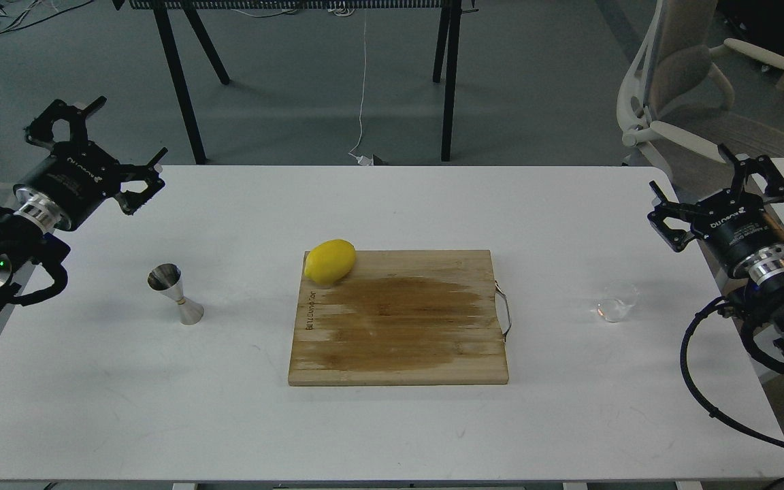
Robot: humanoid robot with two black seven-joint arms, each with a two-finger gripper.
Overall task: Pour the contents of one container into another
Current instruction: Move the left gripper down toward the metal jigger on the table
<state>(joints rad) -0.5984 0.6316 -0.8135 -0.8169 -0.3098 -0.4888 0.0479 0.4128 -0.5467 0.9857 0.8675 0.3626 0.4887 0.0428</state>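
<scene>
A small clear glass cup (617, 301) stands upright on the white table (392, 429), right of the cutting board. The steel hourglass jigger (175, 294) stands upright on the table's left side. My left gripper (114, 146) hovers above the table's far left corner, open and empty, well back from the jigger. My right gripper (715, 182) hangs over the table's right edge, open and empty, up and to the right of the glass cup.
A wooden cutting board (399, 327) with a metal handle lies mid-table, a yellow lemon (330, 260) on its far left corner. A white office chair (691, 88) stands behind the right side, black table legs (177, 75) behind the left.
</scene>
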